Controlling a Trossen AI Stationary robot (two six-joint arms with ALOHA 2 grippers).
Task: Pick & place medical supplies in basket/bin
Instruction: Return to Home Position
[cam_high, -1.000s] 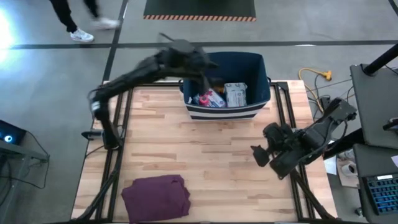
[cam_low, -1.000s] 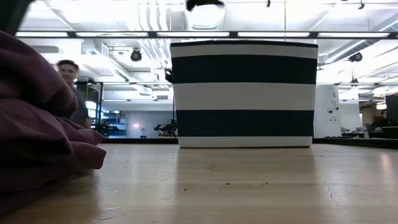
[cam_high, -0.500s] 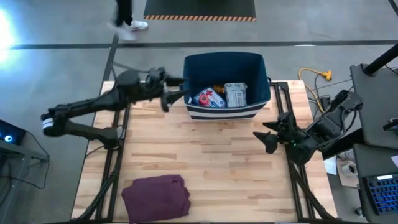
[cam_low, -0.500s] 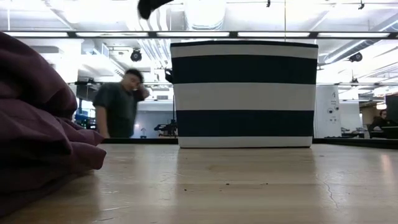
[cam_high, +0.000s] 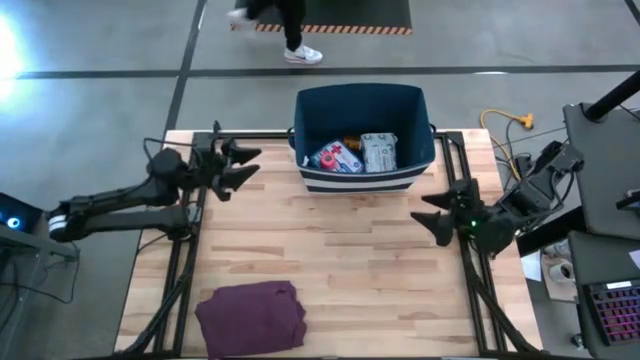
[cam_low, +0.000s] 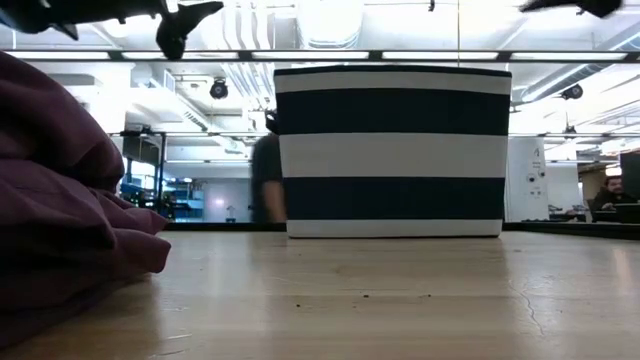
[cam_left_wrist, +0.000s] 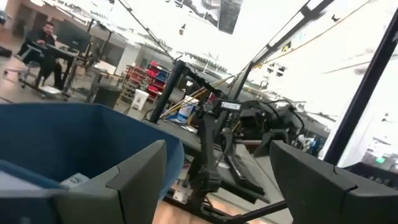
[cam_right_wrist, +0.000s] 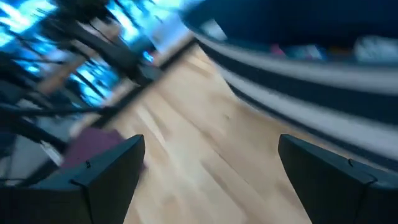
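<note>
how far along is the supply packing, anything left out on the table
Done: the blue first-aid pouch with a red cross and the grey-white printed packet lie inside the navy striped fabric bin. In hand: nothing; the left gripper and right gripper are open and empty, off to the sides. Left: no supply shows on the wooden table, only the folded maroon cloth, so the placing looks finished.

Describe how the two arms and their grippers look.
The left arm and right arm are slim, black and jointed; the left one has a pale band near a joint. The left gripper and right gripper each end in two dark grey, wedge-shaped fingers.
</note>
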